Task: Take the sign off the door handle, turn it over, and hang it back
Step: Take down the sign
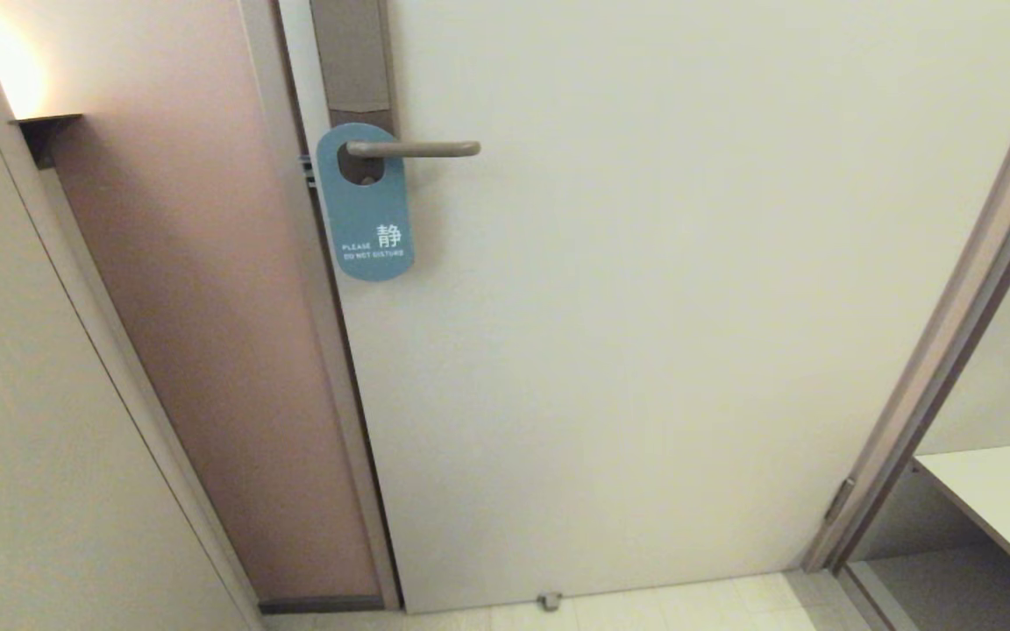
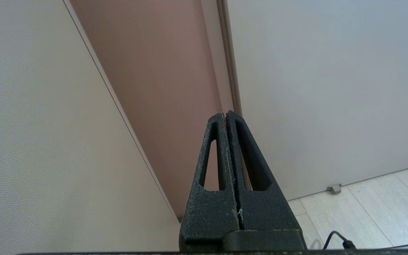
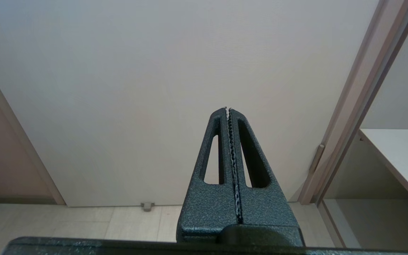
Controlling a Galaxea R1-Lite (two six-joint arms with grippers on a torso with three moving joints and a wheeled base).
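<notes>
A blue sign (image 1: 366,210) with white "PLEASE DO NOT DISTURB" lettering hangs by its oval hole on the door handle (image 1: 413,149), a slim beige-bronze lever on a tall backplate (image 1: 353,61) at the upper left of the white door. Neither arm shows in the head view. My left gripper (image 2: 225,114) is shut and empty, held low near the door's latch edge and well below the sign. My right gripper (image 3: 227,109) is also shut and empty, facing the lower middle of the door. Neither wrist view shows the sign or the handle.
The white door (image 1: 663,333) fills the middle. A pink-brown wall (image 1: 207,289) and a pale cabinet side (image 1: 32,421) stand to the left. A door frame (image 1: 952,333) and a white shelf (image 1: 1005,499) lie to the right. A small doorstop (image 1: 549,601) sits on the tiled floor.
</notes>
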